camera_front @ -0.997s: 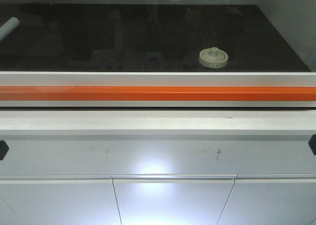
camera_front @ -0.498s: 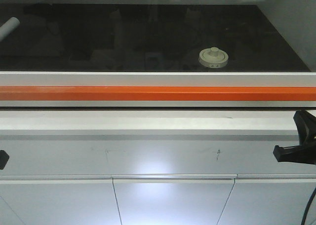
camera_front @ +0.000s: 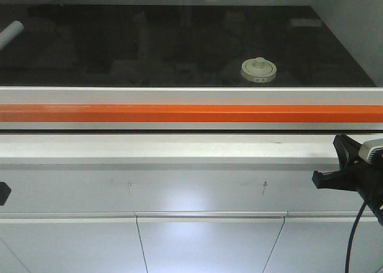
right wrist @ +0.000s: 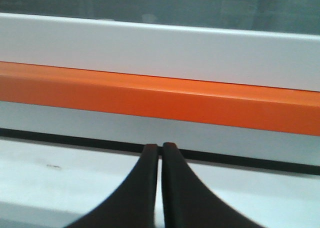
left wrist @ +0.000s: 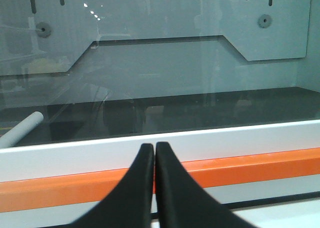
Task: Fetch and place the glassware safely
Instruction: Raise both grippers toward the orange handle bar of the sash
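The right gripper [right wrist: 160,149], closed up and holding nothing, is nearer than the left gripper [left wrist: 154,148], closed too. The jar [camera_front: 258,69] stands upright ahead of it, a bit left, past the orange bar [camera_front: 179,113]

We see the jar [camera_front: 258,70] on the work surface [camera_front: 149,45], right of ctr, behind the rail [camera_front: 179,113]. Tube [camera_front: 11,33] lies on the same surface at far left, well apart from the jar. Ledge [camera_front: 179,147] runs in front of & below the rail, w/ cabinet fronts [camera_front: 209,243] under it. Right gripper [right wrist: 160,147] sits at the right edge, in front of the ledge; left gripper [left wrist: 154,147] at the left edge, higher.
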You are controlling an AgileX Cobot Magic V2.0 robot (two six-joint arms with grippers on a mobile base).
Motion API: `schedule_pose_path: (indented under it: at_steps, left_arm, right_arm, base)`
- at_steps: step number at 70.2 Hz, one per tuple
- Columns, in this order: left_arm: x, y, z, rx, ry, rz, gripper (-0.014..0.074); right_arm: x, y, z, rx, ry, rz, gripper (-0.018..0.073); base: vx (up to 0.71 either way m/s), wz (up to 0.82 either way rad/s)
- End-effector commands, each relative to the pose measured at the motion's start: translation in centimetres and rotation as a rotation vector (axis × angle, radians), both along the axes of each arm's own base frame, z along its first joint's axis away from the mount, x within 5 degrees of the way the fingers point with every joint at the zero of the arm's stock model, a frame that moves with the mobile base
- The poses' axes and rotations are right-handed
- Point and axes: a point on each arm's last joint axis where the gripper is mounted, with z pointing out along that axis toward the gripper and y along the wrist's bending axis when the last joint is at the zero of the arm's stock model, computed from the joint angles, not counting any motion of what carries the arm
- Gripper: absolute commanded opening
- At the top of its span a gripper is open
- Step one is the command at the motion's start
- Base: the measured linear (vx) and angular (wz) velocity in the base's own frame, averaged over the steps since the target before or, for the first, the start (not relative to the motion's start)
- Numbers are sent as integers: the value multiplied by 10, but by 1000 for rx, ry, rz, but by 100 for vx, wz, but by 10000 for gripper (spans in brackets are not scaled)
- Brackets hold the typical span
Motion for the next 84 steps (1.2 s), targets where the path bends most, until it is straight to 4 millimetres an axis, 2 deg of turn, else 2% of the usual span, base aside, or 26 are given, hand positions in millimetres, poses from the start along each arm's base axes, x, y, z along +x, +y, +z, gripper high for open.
schedule_pose_path:
  at_steps: [1,14,43,60,84]
  left_arm:
    - [0,-1,15,-23,-101,-11,-7]
    - [0,-1,15,-23,-100,-11,-7]
    - [0,-1,15,-20,-100,-10,-7]
    - [0,-1,15,-20,-100,-10,-7]
    - [6,0,7,-17,-41,-6,-7]
  right_arm:
    - [13,-1,16,-7,-124,8,-1]
    - [33,-2,11,-8,-104,8,-1]
    - [57,-4,-7,-54,-60,12,-1]
    - [71,-4,4,-50,-123,11,-1]
    - [71,-4,7,-42,-159,13,-1]
  base:
    - [0,0]
    - [0,0]
    - [0,0]
    - [0,0]
    - [0,0]
